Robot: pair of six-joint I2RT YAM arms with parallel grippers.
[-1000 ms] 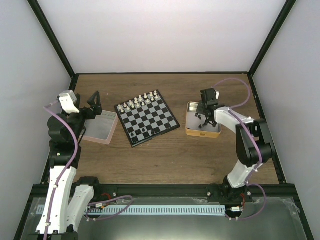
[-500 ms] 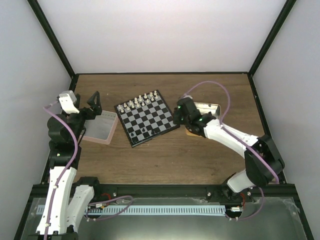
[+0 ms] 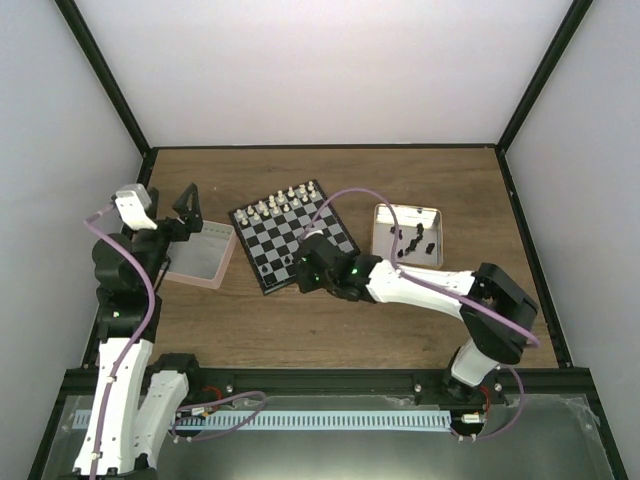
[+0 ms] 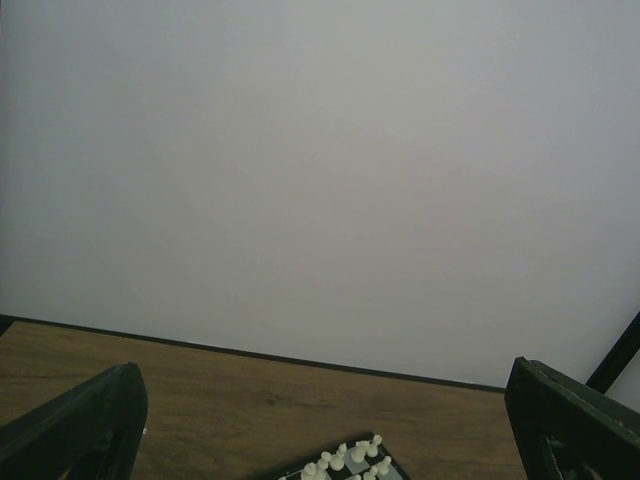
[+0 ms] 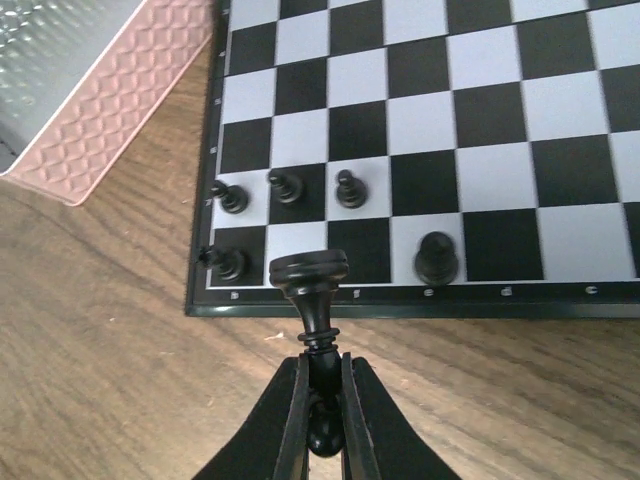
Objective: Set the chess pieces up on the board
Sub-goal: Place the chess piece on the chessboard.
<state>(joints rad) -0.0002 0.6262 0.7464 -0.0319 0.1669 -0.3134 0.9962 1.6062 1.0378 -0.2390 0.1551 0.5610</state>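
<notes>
Right arm: base at lower right of the top view, elbow bent above it, forearm laid out long and low toward the left, wrist ending at the near edge of the board (image 3: pixel 322 232). Right gripper (image 5: pixel 322 368) points at the board; jaws narrow, pinched on the head of a black piece (image 5: pixel 312 285), which sticks out from the fingertips. In the wrist view its wide foot lies over the board's near rim, left of centre. It is held clear of the board. On the board in that view: three black pawns (image 5: pixel 286 186) in a row on the second rank at left, one black piece (image 5: pixel 225 262) on the corner square below them, and a larger one (image 5: pixel 436 258) on the near rank to the right. White pieces (image 3: pixel 280 203) line the far edge in the top view. Right of the board is a tin (image 3: pixel 378 235) with more black pieces (image 3: pixel 415 240) lying loose inside. Left arm: folded upright at the left of the top view, wrist raised beside a pink tin (image 3: pixel 200 255). Left gripper (image 4: pixel 322 400) looks out level toward the back wall; jaws wide, one finger at each lower corner of its wrist view, nothing between them. Both tins and the board rest on the table (image 3: pixel 300 320).
</notes>
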